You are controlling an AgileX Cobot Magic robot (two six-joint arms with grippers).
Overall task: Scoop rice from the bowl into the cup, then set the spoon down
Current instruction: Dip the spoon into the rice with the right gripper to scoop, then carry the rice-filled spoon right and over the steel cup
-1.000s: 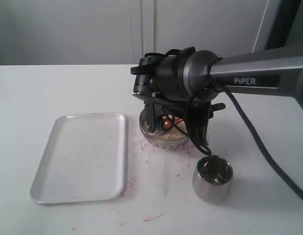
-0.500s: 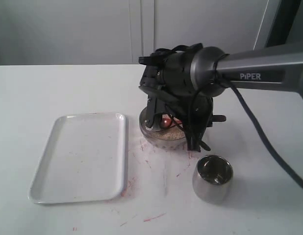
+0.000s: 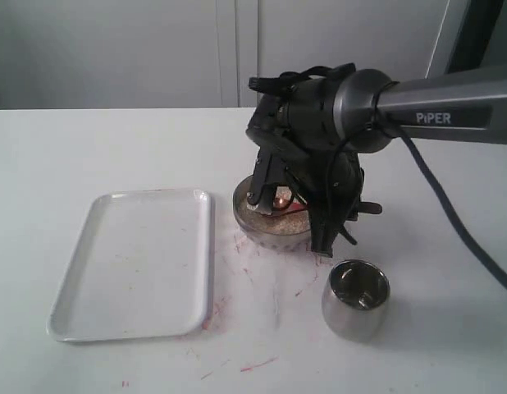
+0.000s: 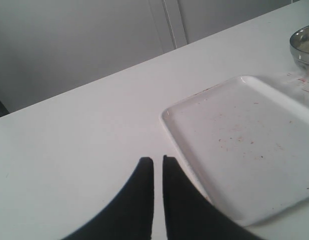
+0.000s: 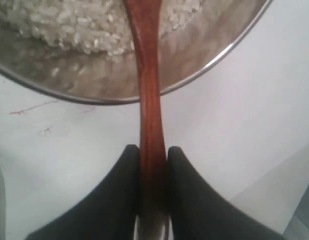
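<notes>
The steel bowl (image 3: 247,220) sits mid-table with off-white rice (image 5: 69,22) inside. My right gripper (image 5: 153,148) is shut on the thin handle of the reddish-brown wooden spoon (image 5: 147,65). The handle crosses the bowl's rim (image 5: 214,61), and the spoon's head lies down in the grains. In the exterior view my right arm (image 3: 319,123) hangs over the bowl and hides part of it; a red bit of the spoon (image 3: 280,197) shows beneath. The shiny cup (image 3: 356,300) stands upright to the front right of the bowl. My left gripper (image 4: 157,159) is slightly open and empty above the table.
A white rectangular tray (image 3: 134,263) lies left of the bowl; its corner (image 4: 204,107) is just beside my left gripper. Reddish smears (image 3: 253,271) mark the table between tray, bowl and cup. The right arm's cable (image 3: 450,238) trails to the right past the cup.
My right arm's wrist has swung to the right and turned over the bowl, with the spoon still in the rice. Cup, tray and bowl have not moved.
</notes>
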